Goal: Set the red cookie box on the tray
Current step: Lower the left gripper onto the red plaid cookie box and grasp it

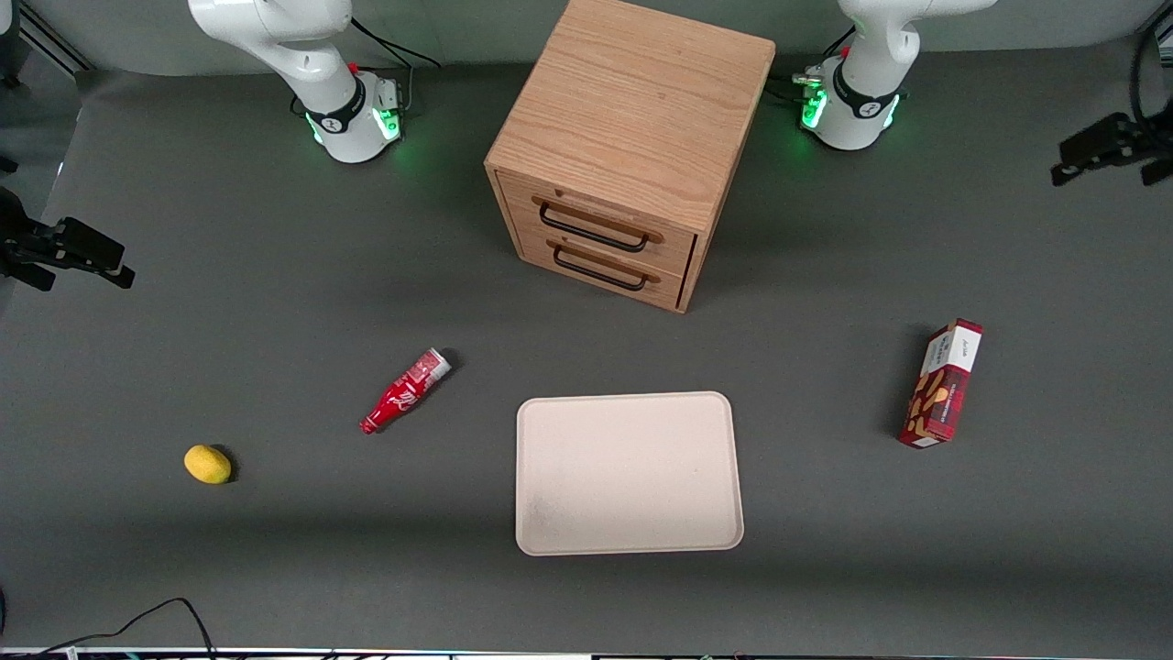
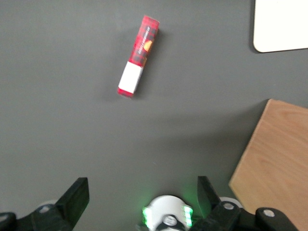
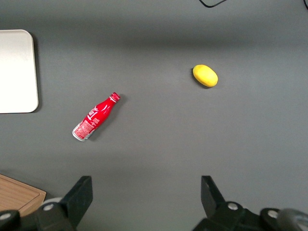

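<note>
Nearest the front camera, we see the tray point(image 1: 629, 472) bare; the red cookie box point(image 1: 941, 384) lies well apart, toward our working arm's end, long axis running away from our gripper point(image 2: 142, 192), spread wide and empty, high above.

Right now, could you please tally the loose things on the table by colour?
Red: 2, the red cookie box and soda bottle
Yellow: 1, lemon
Beige: 1, tray
Wood: 1, drawer cabinet
Total: 5
The gripper hangs open above the table.
</note>
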Robot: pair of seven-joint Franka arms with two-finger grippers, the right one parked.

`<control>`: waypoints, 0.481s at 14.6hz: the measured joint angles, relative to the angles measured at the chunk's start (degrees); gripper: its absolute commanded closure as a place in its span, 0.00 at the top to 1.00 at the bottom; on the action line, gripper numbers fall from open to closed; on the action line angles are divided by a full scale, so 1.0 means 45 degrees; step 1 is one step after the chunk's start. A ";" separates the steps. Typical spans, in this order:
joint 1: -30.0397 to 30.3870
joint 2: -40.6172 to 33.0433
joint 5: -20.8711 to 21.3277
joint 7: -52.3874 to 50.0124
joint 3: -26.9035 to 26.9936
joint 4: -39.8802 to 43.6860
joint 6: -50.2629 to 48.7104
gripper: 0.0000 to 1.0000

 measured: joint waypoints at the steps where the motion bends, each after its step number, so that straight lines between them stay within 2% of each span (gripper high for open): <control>1: 0.0012 0.0613 0.0042 0.1084 0.0293 0.0004 0.0506 1.00; 3: 0.0028 0.2259 0.0044 0.2859 0.0617 -0.0048 0.1651 1.00; 7: 0.0004 0.5514 -0.0155 0.4529 0.0531 -0.0588 0.4427 1.00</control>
